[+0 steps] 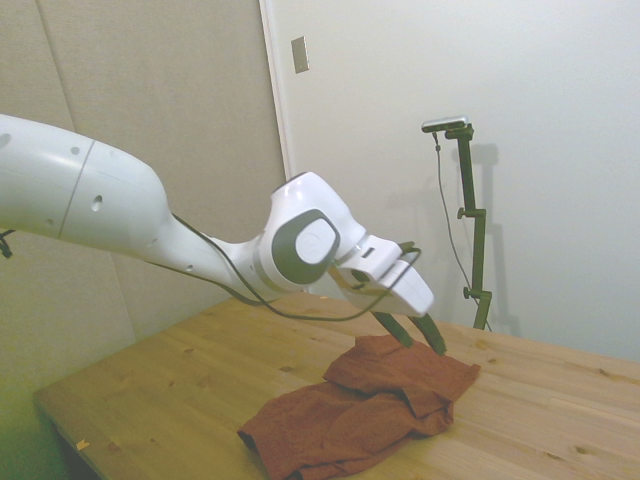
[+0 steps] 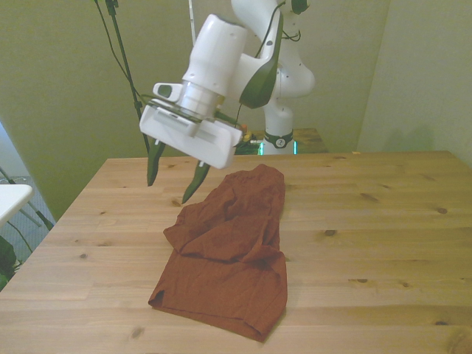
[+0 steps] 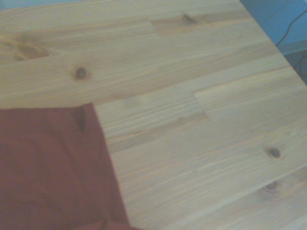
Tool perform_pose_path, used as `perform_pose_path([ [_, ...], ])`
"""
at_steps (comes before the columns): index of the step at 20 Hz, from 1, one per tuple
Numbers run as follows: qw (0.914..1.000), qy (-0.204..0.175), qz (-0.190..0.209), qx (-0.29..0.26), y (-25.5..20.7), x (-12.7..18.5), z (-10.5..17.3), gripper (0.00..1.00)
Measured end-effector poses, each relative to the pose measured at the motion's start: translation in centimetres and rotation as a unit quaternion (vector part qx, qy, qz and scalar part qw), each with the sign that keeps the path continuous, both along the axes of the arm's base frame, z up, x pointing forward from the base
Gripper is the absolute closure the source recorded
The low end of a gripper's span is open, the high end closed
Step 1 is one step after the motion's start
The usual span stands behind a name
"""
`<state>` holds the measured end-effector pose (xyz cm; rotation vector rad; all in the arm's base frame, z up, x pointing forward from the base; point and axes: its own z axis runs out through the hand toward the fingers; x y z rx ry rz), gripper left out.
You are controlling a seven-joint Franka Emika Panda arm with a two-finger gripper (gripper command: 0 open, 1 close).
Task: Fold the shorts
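Gripper [image 2: 174,175]: above the table [image 2: 383,221], tilted, its two dark fingers [image 2: 154,164] spread apart with nothing between them.
Shorts [image 2: 228,251]: on the table near its middle, a rumpled heap running from the near edge toward the far side.
Shorts to gripper: in the front view the fingertips hang just beside the heap's far end, on the front view's left, over bare wood; in the side view [image 1: 365,405] they come down close to the cloth's far edge. Neither tip touches the cloth.
Wrist view: one straight edge and corner of the shorts [image 3: 53,167] against bare planks [image 3: 201,110]; soft focus.
Hard to make out: no zip or cord line shows clearly; layers are lost in the folds.
Look: rust-red, soft, wrinkled, partly doubled over itself, much wider than the gripper.
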<state>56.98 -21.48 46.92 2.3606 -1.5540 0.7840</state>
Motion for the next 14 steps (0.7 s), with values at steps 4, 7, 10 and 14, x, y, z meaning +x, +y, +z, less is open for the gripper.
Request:
perform_pose_path([
  [4,0.9964,0.034,0.045,0.064,9.8,-1.8,-1.4,0.0],
  [7,0.9908,0.043,0.061,0.113,13.8,-5.4,-2.8,0.0],
  [10,0.9884,0.039,0.069,0.13,16.1,-9.9,-2.3,0.0],
  [14,0.9837,0.036,0.081,0.156,18.5,-15.7,-0.1,0.0],
])
